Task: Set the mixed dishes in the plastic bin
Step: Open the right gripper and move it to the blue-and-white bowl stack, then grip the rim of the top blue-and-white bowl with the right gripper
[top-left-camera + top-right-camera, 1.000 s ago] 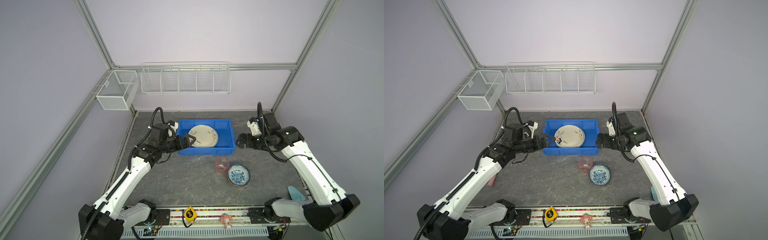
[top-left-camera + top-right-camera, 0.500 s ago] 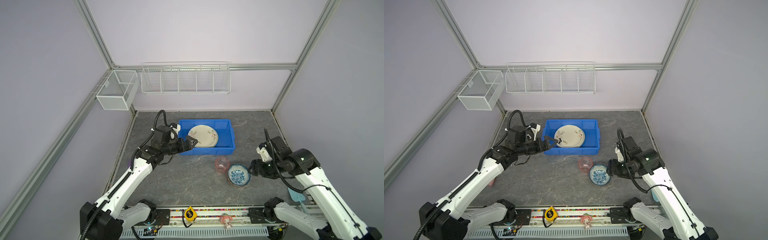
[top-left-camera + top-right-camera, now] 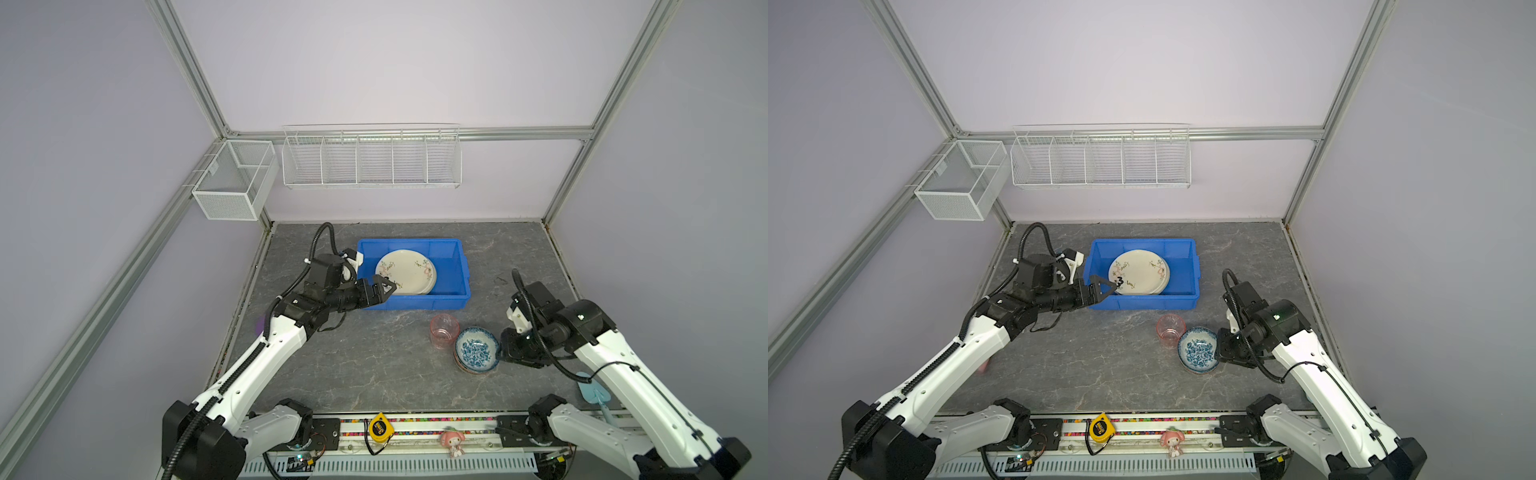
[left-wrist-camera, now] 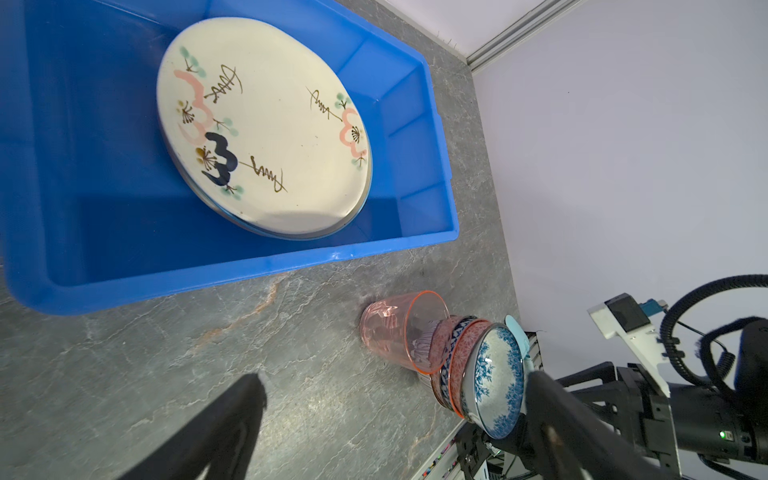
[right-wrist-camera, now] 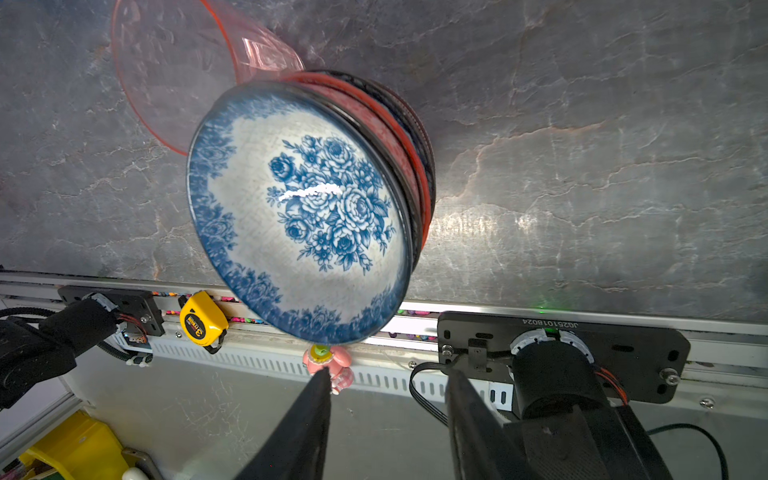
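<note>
On the grey worktop (image 3: 353, 365) the bowl stack (image 3: 476, 352) is sitting just off the right claw (image 3: 503, 350), jaws parted and empty, well apart from the wide-open left claw (image 3: 386, 287) hovering at the plastic bin (image 3: 415, 302).

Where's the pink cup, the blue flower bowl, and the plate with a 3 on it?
pink cup (image 3: 444, 332), in a top view, on its see-through inside.
blue flower bowl (image 5: 316, 208), right wrist view, on the flowers inside.
plate (image 4: 266, 124), left wrist view, on its cream middle.
</note>
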